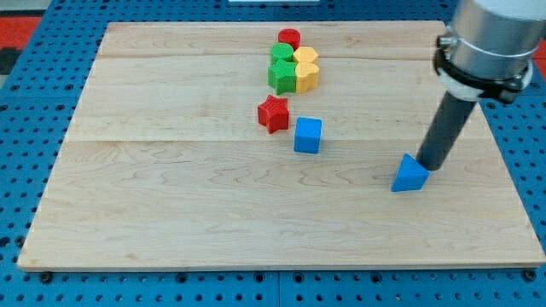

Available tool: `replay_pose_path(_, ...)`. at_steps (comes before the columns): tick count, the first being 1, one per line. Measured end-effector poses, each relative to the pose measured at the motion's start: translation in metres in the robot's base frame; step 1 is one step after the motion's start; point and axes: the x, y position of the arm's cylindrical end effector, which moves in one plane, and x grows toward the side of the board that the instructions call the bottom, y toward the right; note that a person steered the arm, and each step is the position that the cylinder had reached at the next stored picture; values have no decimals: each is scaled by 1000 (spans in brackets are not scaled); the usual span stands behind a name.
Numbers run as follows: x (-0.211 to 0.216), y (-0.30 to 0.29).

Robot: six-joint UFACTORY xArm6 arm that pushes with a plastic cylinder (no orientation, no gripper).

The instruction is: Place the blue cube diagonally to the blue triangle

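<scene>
Nearest the view's bottom, on the wooden counter (171,222), the blue triangle (410,174) is seen toward the view's right. My tip (433,165) is placed just beside it, at its upper right edge, apparently touching it, though contact cannot be confirmed. No gripper is fitted, so no spread or pinch can be told; only the dark rod is shown. Farther up and well to the view's left of the tip, the blue cube (308,135) is found, with the triangle lying between cube and tip in left-right order. Just up and left of the cube, close by, a red star (273,112) is set. Beyond these, a tight cluster is gathered: two green blocks (281,75), two yellow blocks (306,74) beside them, and a red cylinder (289,37) farthest back.
</scene>
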Motion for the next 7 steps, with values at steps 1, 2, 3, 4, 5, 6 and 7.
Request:
replay_pose_path(1, -28, -36)
replay_pose_path(2, 32, -40)
replay_pose_path(3, 21, -32)
replay_pose_path(4, -52, 25)
replay_pose_path(5, -90, -78)
replay_pose_path(6, -82, -175)
replay_pose_path(7, -52, -159)
